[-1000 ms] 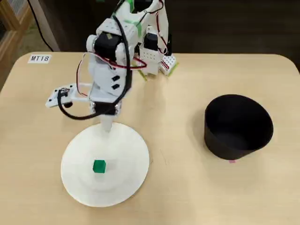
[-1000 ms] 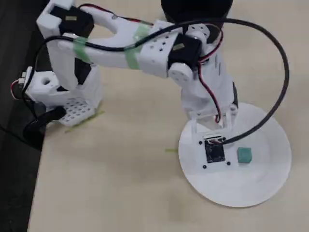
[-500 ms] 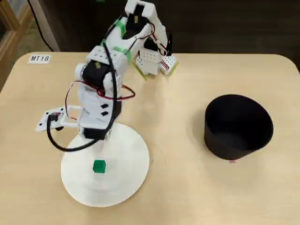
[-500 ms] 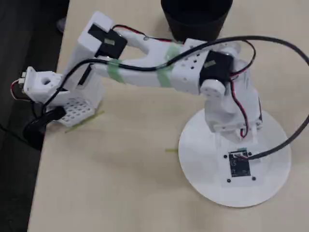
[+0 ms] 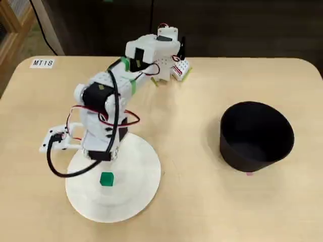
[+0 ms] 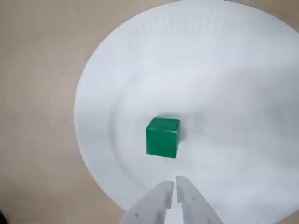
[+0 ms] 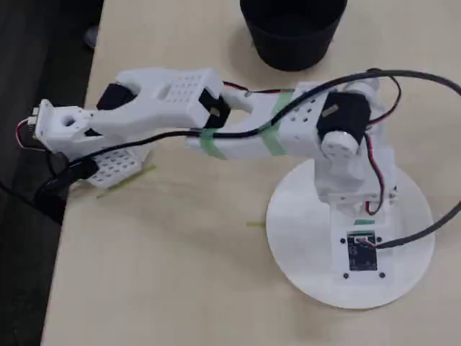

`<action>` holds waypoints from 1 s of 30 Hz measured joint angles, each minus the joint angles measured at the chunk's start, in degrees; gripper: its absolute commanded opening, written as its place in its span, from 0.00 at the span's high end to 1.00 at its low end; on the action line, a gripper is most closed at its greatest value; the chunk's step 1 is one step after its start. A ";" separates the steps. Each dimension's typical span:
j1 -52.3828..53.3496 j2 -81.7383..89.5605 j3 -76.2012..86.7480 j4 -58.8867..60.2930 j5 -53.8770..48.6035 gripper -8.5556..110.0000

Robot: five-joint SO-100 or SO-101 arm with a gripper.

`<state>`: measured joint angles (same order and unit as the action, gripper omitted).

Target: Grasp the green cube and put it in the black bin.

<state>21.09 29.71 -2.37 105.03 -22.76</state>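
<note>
The green cube (image 5: pixel 106 179) lies on the white plate (image 5: pixel 141 176), near its middle. In the wrist view the green cube (image 6: pixel 162 136) sits just ahead of my gripper (image 6: pixel 175 185), whose two fingers are close together with only a thin slit between them and hold nothing. The gripper hangs above the plate (image 6: pixel 117 84), a short way from the cube and not touching it. In a fixed view the wrist and its camera board (image 7: pixel 361 252) cover the cube. The black bin (image 5: pixel 256 136) stands upright, far to the right of the plate.
The arm's base (image 5: pixel 169 64) is at the table's far edge, with the arm stretched out over the plate (image 7: pixel 302 245). A black cable (image 5: pixel 63 169) loops at the wrist. The bin (image 7: pixel 292 29) is beyond the plate there. A label (image 5: pixel 42 63) sits at the far left corner.
The arm has stretched forward and lowered, carrying the wrist from the plate's far rim over the plate toward the cube. The cube and the bin have not moved.
</note>
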 measured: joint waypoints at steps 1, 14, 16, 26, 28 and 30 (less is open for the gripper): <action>0.00 -0.18 -0.44 0.09 0.00 0.76; 0.35 -3.69 -0.97 0.09 2.11 0.70; 0.35 -4.13 -0.97 0.09 2.72 0.70; 1.67 -6.42 -1.58 -0.88 4.75 0.71; 1.93 -7.12 -1.93 -0.97 4.75 0.72; 2.20 -7.91 -2.90 -0.97 4.75 0.73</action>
<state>23.29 21.80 -5.27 104.06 -18.02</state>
